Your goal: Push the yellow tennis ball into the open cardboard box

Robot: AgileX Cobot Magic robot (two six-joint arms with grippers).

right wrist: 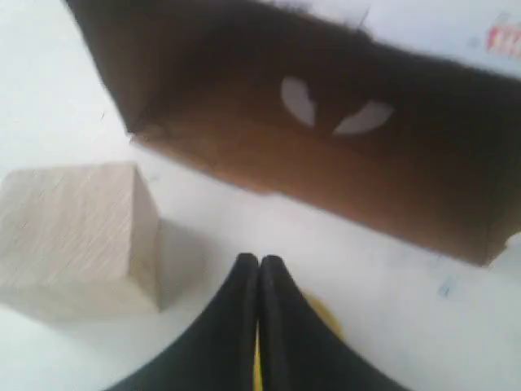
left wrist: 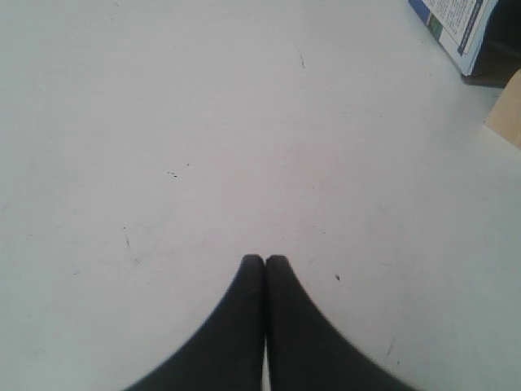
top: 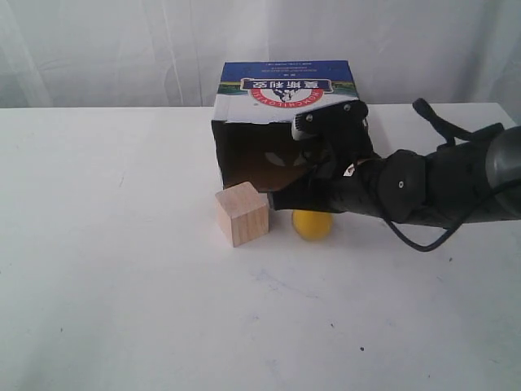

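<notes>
The yellow tennis ball point(top: 313, 226) rests on the white table just in front of the open cardboard box point(top: 285, 88), whose dark opening faces the ball. My right gripper point(top: 277, 199) reaches in from the right, shut and empty. It sits low over the ball, with its tips between the ball and the box mouth. In the right wrist view the gripper point(right wrist: 259, 261) covers most of the ball point(right wrist: 326, 316) and points at the box interior point(right wrist: 326, 163). My left gripper point(left wrist: 264, 261) is shut over bare table, far from the ball.
A pale wooden cube point(top: 242, 213) stands left of the ball, close to the box's front left corner, and shows large in the right wrist view point(right wrist: 73, 236). The left wrist view catches the box corner point(left wrist: 456, 24) and the cube's edge point(left wrist: 509, 118).
</notes>
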